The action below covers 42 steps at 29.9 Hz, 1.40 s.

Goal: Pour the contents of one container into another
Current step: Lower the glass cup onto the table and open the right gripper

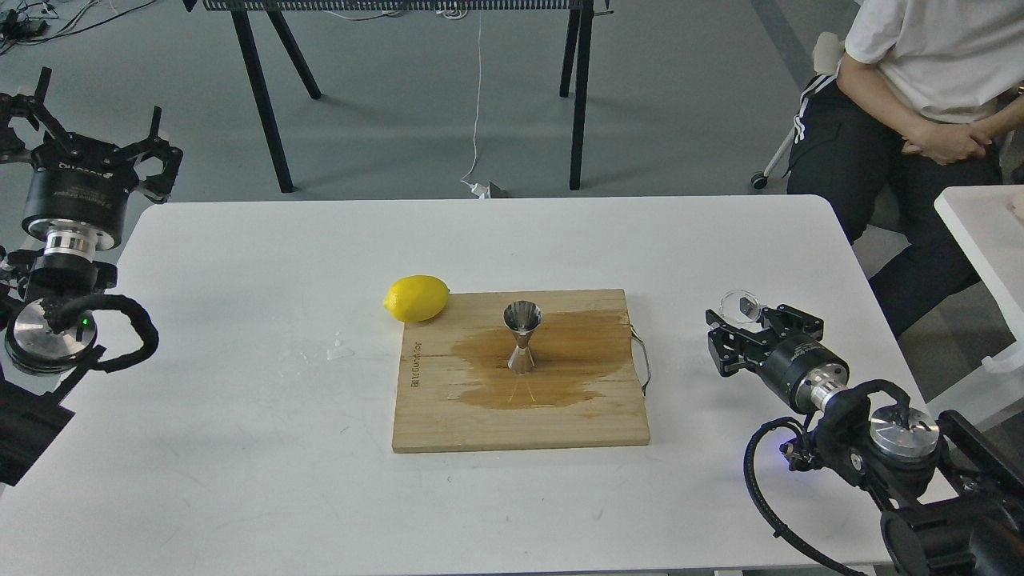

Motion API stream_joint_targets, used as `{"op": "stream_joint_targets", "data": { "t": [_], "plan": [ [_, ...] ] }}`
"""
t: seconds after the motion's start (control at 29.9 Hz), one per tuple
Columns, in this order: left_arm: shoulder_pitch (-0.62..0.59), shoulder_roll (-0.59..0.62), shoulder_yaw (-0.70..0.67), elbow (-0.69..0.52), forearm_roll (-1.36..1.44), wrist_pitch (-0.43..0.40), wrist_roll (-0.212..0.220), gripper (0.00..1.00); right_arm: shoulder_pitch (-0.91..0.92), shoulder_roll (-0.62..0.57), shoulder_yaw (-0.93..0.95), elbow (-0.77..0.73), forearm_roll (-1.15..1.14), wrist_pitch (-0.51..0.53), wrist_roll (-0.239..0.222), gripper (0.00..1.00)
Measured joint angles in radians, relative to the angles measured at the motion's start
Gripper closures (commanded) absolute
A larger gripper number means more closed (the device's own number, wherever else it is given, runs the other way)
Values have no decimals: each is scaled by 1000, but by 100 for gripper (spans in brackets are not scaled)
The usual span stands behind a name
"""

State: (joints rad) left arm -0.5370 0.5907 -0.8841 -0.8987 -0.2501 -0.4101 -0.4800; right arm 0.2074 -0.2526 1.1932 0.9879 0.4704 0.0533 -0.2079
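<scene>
The steel jigger (522, 336) stands upright in the middle of a wooden board (448, 424), inside a brown wet stain. The tiny clear cup (738, 305) is at the right side of the table, well right of the board. My right gripper (750, 318) is shut on it, with dark fingers (720, 340) on either side of it. Whether the cup touches the table is unclear. My left gripper (88, 132) is open, fingers spread, holding nothing, beyond the table's left back corner.
A yellow lemon (416, 298) lies against the board's back left corner. A small wet spot (338, 349) is on the white table (240, 480) left of the board. A seated person (920, 104) is at the back right, next to another white table (980, 232).
</scene>
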Motion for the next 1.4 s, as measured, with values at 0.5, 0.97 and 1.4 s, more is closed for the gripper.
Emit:
{"op": "stream_joint_targets", "data": {
  "t": [0.5, 0.97, 1.4],
  "plan": [
    [-1, -1, 2, 1, 0, 4, 1, 0, 83, 62, -10, -229, -1, 70, -22, 65],
    [2, -3, 2, 3, 0, 1, 0, 0, 129, 93, -20, -299, -5, 92, -36, 57],
    [5, -3, 1, 3, 0, 2, 0, 0, 129, 101, -22, -327, -12, 111, -36, 46]
  ]
}}
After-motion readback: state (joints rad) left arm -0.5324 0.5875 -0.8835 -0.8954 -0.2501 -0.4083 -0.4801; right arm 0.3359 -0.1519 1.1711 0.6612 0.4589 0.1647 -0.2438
